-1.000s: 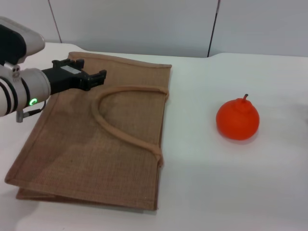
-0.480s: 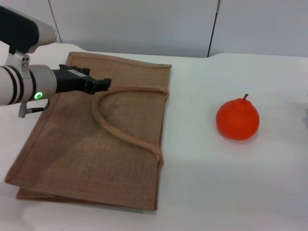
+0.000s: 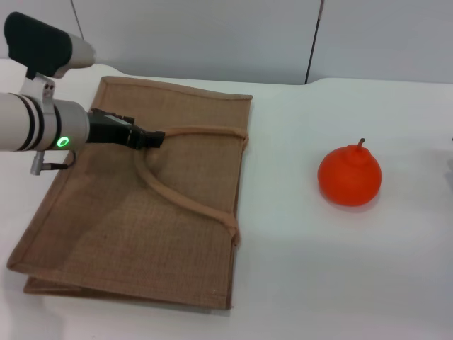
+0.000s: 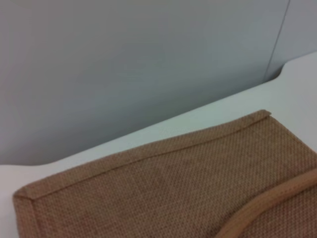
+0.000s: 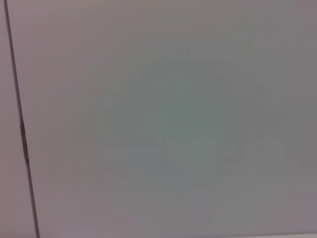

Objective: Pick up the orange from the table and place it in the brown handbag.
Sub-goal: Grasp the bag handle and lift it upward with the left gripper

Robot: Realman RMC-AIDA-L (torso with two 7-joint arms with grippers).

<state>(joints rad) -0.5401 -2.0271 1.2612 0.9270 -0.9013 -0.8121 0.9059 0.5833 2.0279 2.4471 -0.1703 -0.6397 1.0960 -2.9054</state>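
White table (image 3: pixel 297 283) carries the brown handbag (image 3: pixel 106 212) lying flat at nine o'clock, the left gripper (image 3: pixel 152 138), jaws open, at its upper handle (image 3: pixel 205 131), probably to open it for the orange (image 3: pixel 349 176) at three o'clock.

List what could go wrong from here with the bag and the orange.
1. The bag lies flat on the table with its mouth shut; the orange cannot go in until it is opened.
2. The left gripper is at the handle; a weak hold on the thin loop may slip.
3. The round orange sits free, apart from the bag; a nudge might roll it.
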